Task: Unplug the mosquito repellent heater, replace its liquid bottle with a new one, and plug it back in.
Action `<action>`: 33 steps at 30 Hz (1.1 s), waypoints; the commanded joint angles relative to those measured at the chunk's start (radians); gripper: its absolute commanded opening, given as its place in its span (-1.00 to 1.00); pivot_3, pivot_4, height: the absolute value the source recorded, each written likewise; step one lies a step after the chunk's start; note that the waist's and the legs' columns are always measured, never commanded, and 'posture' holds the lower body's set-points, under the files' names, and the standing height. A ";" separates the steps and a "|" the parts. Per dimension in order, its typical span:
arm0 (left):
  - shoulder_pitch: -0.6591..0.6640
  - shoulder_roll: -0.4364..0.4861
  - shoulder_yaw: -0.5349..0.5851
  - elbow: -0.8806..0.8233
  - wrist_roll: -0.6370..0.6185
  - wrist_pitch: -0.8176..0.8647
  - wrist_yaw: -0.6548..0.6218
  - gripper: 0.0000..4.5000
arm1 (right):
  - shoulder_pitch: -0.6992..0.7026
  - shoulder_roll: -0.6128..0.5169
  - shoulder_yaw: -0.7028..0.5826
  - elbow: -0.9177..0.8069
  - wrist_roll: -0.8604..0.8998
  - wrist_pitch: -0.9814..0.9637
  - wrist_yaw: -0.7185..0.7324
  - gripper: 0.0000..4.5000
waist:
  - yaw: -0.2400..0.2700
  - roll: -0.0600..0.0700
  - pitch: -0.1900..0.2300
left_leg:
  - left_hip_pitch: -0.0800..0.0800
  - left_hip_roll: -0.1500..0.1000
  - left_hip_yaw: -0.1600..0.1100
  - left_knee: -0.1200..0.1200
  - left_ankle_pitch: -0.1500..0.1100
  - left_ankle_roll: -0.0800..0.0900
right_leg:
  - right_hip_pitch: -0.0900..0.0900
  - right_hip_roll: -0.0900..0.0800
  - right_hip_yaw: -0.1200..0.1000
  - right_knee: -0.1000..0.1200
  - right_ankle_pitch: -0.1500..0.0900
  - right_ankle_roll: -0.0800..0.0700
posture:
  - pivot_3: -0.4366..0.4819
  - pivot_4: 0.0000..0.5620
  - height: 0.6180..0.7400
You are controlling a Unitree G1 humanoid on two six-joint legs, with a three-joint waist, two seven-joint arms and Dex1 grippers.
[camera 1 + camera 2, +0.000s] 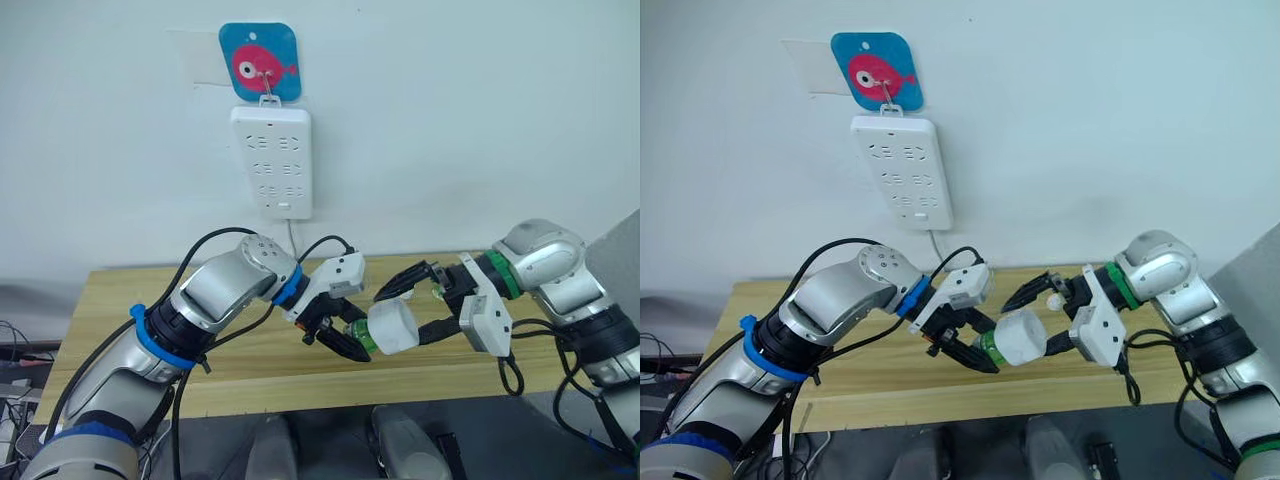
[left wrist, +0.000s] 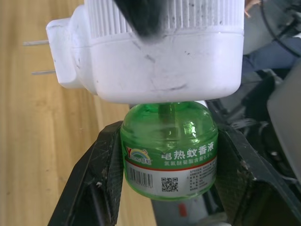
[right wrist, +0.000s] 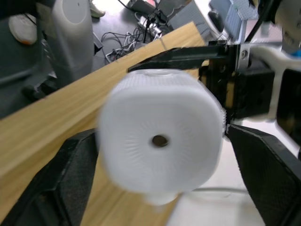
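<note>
White wall stands behind a wooden counter (image 1: 120, 300), and one white power strip (image 1: 271, 160) hangs on the wall at 12 o'clock, under one blue card with a pink fish (image 1: 260, 60). All its sockets look free, so the heater is already unplugged.

One mosquito repellent heater (image 1: 393, 327) is held in the air above the counter's front edge, between the two arms. The right end effector (image 3: 162, 181) is open around its white body, one finger on each side, with the round face and its small centre hole turned toward that wrist. The left end effector (image 2: 167, 188) is closed on one green liquid bottle (image 2: 169, 150), which sits with its neck inside the heater. Its two plug prongs (image 2: 40, 57) point freely to the side.

I judge this hold serves screwing in the new bottle: one arm fixes the bottle while the other turns the body. I see a second bottle on the counter, partly behind the right end effector.
</note>
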 commanded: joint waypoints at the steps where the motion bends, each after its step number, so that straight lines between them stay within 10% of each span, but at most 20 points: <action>1: 0.056 -0.037 0.116 -0.012 0.003 -0.130 0.070 0.00 | 0.152 -0.109 -0.152 -0.120 0.072 0.152 -0.093 0.99 | 0.004 0.000 0.000 | 0.000 0.000 0.000 0.000 0.000 0.000 | 0.000 -0.001 0.000 0.000 0.000 0.000 | -0.48 -0.30 1.00; 8: 0.243 -0.200 0.262 -0.076 0.050 -0.395 0.326 0.00 | 0.548 -0.136 -0.468 -0.554 0.423 0.935 -0.707 0.99 | 0.000 0.001 -0.002 | 0.001 -0.001 0.001 -0.002 0.000 0.000 | 0.002 -0.001 0.003 0.001 0.000 0.000 | -0.55 -0.27 1.00; 16: 0.329 -0.362 0.284 -0.023 0.185 -0.635 0.547 0.00 | 0.653 0.035 -0.562 -0.837 0.714 1.317 -1.279 0.99 | -0.010 0.000 -0.002 | 0.000 -0.002 0.000 0.000 0.000 0.000 | 0.003 -0.001 0.004 0.002 0.001 0.003 | -0.63 -0.23 1.00; 27: 0.340 -0.388 0.298 0.056 0.271 -0.841 0.624 0.00 | 0.598 0.029 -0.640 -0.798 0.751 1.392 -1.282 0.99 | -0.012 0.000 -0.002 | -0.001 -0.002 0.002 -0.003 0.000 0.000 | 0.000 -0.001 0.003 -0.001 0.001 0.004 | -0.63 -0.25 1.00; 33: 0.353 -0.436 0.286 0.114 0.371 -0.969 0.745 0.00 | 0.536 0.095 -0.563 -0.907 0.839 1.442 -1.437 0.48 | -0.014 0.000 -0.002 | -0.002 -0.002 0.002 -0.003 -0.001 0.000 | -0.001 -0.001 0.004 -0.001 0.001 0.004 | -0.63 -0.24 1.00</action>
